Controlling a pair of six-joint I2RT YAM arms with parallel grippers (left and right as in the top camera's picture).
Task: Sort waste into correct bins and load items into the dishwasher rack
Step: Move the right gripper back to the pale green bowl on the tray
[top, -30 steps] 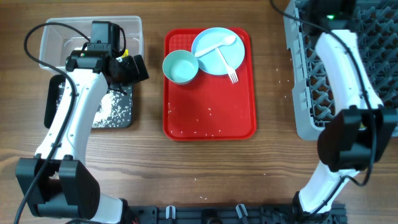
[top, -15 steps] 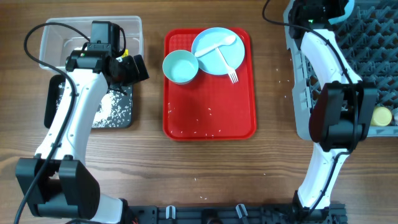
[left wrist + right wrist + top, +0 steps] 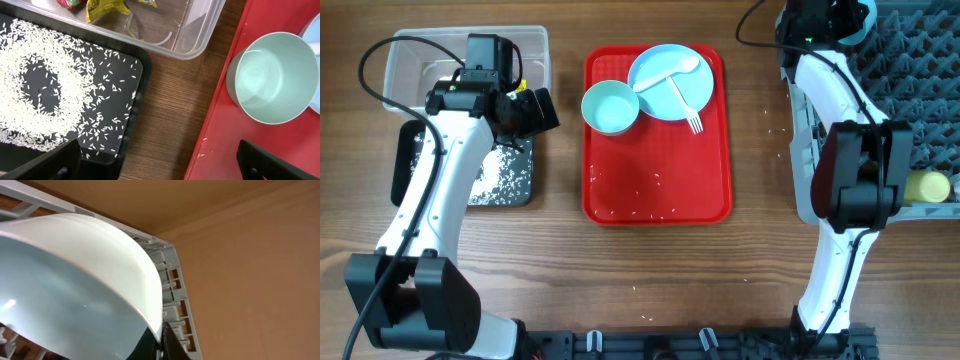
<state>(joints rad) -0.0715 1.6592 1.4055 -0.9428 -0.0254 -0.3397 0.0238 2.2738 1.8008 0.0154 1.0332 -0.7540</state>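
Blue bowl (image 3: 60, 295) rim pinched in R tool (image 3: 160, 347), by rack (image 3: 170, 275) corner.

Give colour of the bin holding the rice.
The bin is black; left wrist view shows it best.

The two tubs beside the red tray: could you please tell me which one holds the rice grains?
The black tub, strewn with white grains; the clear tub holds coloured wrappers instead.

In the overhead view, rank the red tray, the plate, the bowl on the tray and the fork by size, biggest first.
1. Red tray
2. Plate
3. Bowl
4. Fork, about as long as the bowl is wide, but far thinner
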